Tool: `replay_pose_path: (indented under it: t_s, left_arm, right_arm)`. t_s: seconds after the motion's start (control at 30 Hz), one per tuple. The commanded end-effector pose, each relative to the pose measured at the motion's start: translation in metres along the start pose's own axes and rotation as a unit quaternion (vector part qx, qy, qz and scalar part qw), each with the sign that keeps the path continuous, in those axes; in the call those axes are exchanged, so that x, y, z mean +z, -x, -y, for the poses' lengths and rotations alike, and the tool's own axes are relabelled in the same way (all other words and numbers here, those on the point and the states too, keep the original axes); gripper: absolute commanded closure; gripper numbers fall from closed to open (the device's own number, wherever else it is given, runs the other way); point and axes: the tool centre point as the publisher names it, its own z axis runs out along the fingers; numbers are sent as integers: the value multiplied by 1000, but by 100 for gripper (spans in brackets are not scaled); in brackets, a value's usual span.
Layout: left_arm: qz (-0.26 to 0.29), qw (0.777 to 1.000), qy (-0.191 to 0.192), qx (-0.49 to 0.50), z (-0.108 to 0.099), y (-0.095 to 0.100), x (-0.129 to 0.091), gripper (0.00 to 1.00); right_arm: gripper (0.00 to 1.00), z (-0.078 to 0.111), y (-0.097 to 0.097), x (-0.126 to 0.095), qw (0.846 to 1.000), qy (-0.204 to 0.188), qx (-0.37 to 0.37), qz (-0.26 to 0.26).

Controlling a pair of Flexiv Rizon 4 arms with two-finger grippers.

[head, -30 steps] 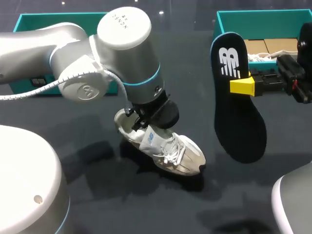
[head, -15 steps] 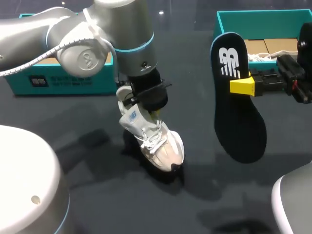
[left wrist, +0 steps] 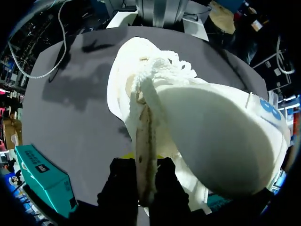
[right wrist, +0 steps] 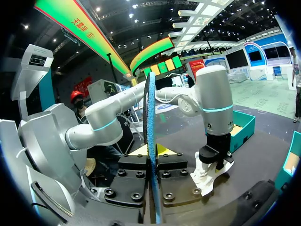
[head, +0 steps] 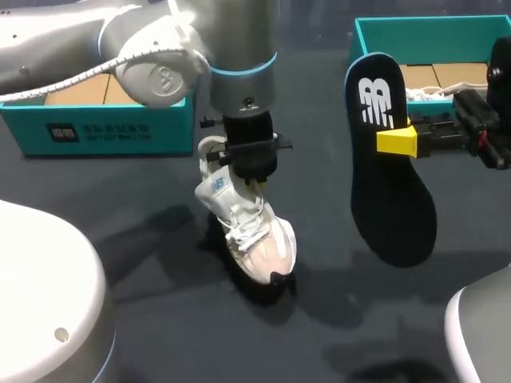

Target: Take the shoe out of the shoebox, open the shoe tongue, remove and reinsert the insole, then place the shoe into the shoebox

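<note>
The shoe (head: 247, 231) tilts toe-down on the table (head: 176, 335), with your left gripper (head: 254, 180) clamped on its top edge. Right of the shoe, your right gripper (head: 397, 140) pinches the insole (head: 391, 199) upright in the air. The shoebox (head: 415, 24) sits beyond the shoe, to its left.

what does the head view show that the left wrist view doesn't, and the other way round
Only head: the black insole held in the right gripper, and the right shoebox. Only left wrist: the left gripper pinching a strip of the shoe from both sides. Both: the white shoe, left shoebox, dark table.
</note>
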Motion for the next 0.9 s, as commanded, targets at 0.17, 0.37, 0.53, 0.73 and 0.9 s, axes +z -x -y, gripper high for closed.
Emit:
replay_pose_path:
  t_s: [0.17,0.37,0.53,0.73,0.9]
  left_arm:
    - [-75,994,-1,79,1,17,10,100]
    - [-91,991,-23,93,8,21,28,100]
    - [-103,989,-42,95,7,23,43,100]
    - [-115,986,-53,106,6,23,55,100]
    - [-123,984,-68,109,9,24,64,100]
  right_arm:
    - [100,5,-3,0,1000,3,0,4]
    - [100,5,-3,0,1000,3,0,4]
    - [100,5,-3,0,1000,3,0,4]
    - [100,5,-3,0,1000,3,0,4]
    - [100,5,-3,0,1000,3,0,4]
